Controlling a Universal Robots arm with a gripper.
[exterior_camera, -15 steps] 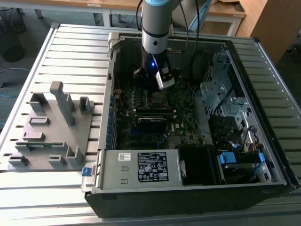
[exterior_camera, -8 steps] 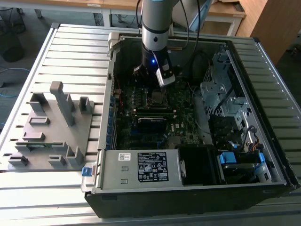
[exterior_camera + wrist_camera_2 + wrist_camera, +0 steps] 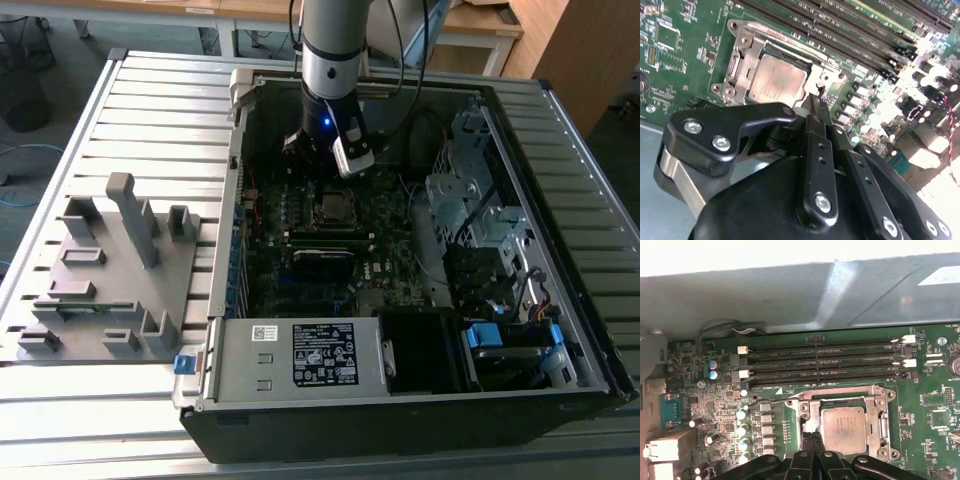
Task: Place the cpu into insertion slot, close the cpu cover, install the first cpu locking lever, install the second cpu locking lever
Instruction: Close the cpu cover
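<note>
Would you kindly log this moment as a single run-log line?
cpu: seated under cover | cpu cover: down | gripper: shut, tips at cover's edge

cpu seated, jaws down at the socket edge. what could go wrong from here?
1. The gripper, jaws together, sits tight against the edge of the cpu cover, beside the cpu. A slip could scrape the chip's top or catch the frame.
2. A row of small capacitors stands on the board close beside the gripper. A sideways push might knock them.
</note>
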